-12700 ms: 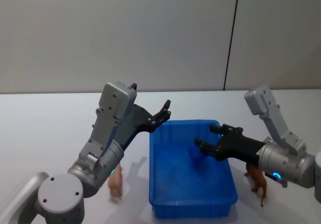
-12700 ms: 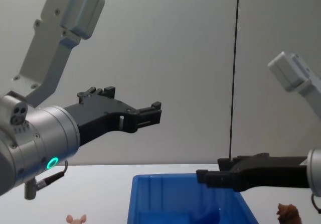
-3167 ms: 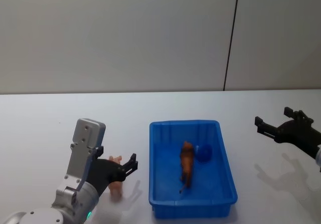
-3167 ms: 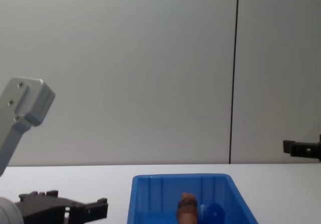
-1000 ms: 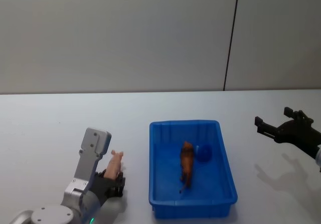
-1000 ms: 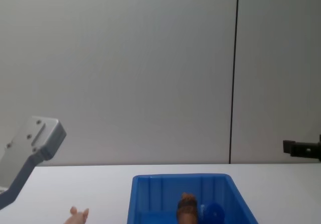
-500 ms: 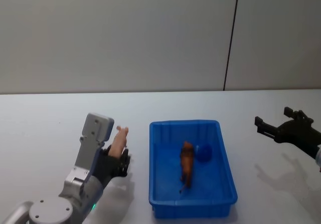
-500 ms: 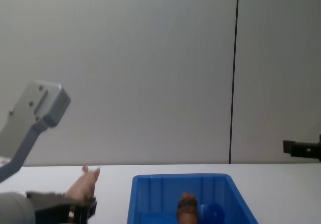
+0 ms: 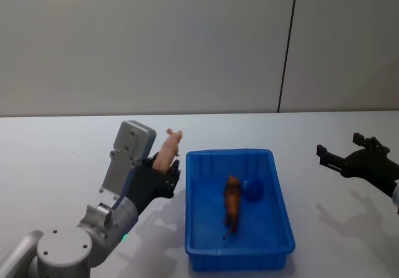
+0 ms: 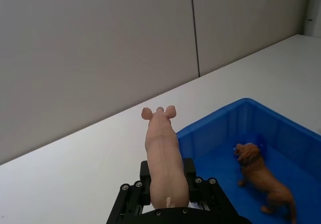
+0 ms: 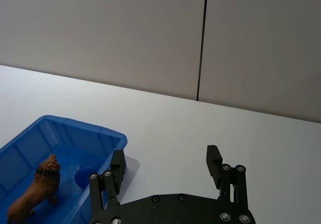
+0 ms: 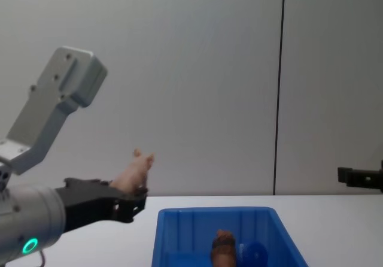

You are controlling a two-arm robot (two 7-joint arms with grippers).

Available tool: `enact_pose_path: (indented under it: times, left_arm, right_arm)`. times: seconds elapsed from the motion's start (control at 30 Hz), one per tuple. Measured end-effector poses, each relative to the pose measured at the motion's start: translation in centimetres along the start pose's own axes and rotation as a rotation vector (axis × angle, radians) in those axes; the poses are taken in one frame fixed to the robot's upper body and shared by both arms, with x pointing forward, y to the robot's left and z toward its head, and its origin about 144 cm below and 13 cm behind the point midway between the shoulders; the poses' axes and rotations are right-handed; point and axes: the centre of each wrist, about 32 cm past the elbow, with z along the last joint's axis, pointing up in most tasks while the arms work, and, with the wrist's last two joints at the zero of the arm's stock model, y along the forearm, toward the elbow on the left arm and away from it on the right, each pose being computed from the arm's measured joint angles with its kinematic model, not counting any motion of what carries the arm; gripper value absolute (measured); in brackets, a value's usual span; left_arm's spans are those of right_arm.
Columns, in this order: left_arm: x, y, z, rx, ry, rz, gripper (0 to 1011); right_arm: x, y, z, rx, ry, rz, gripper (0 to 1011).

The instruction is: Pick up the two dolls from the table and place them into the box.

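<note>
The blue box (image 9: 240,252) stands on the table's middle right. Inside it the brown maned doll (image 9: 232,200) stands next to the rounded blue doll (image 9: 253,190); both also show in the right wrist view, brown doll (image 11: 35,189) and blue doll (image 11: 85,176). My left gripper (image 9: 163,177) hangs in the air just left of the box's far left corner, shut on a pink pig toy (image 9: 167,148) that sticks up out of the jaws, pig (image 10: 163,158). My right gripper (image 11: 166,162) is open and holds nothing, out to the right of the box (image 11: 108,136).
White table (image 9: 56,159) with free room on the left and between the box and the right gripper (image 9: 340,153). A grey wall with a dark vertical seam (image 9: 287,47) stands behind the table.
My left gripper has lifted the pink pig off the table and carried it up and toward the box's left rim. The right arm has put the brown doll into the box and drawn back to the right; the box has stayed put.
</note>
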Motion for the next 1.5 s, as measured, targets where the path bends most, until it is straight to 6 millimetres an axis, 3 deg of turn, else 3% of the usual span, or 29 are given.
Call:
enact_pose_path:
  times: [0.97,1.5]
  left_arm:
    - [-0.8,-2.2,0.6,-0.021,-0.054,-0.275,393]
    - [-1.4,-2.7,0.2,-0.039,-0.061,-0.316,885]
  right_arm:
    - [0.0,0.0,0.0,0.000,0.000,0.000,1001]
    - [0.0,0.0,0.0,0.000,0.000,0.000,1001]
